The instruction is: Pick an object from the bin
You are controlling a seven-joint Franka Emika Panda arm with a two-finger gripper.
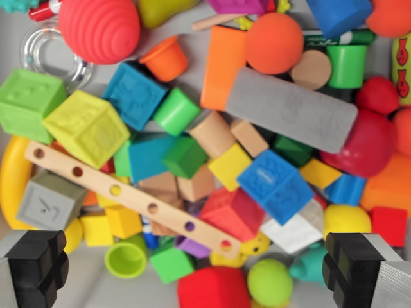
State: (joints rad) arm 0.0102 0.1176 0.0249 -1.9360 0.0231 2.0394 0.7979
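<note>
I look straight down into a bin packed with toys. My gripper [192, 269] is open, its two black fingertips [35, 266] at the bottom corners, high above the pile and holding nothing. Between them lie a red block [214, 287], a green ball [270, 282], a lime cup [126, 259] and a small green cube [170, 264]. A wooden strip with holes [128, 197] runs diagonally across the lower left. A blue soft cube [276, 185] and a red cube [232, 212] sit near the centre.
A grey foam block [292, 109], an orange ball [274, 43], a red ribbed ball [99, 29], an orange slab [221, 67], lime soft cubes [87, 127] and a dark red ball [363, 144] crowd the pile. Grey bin floor [38, 70] shows at upper left.
</note>
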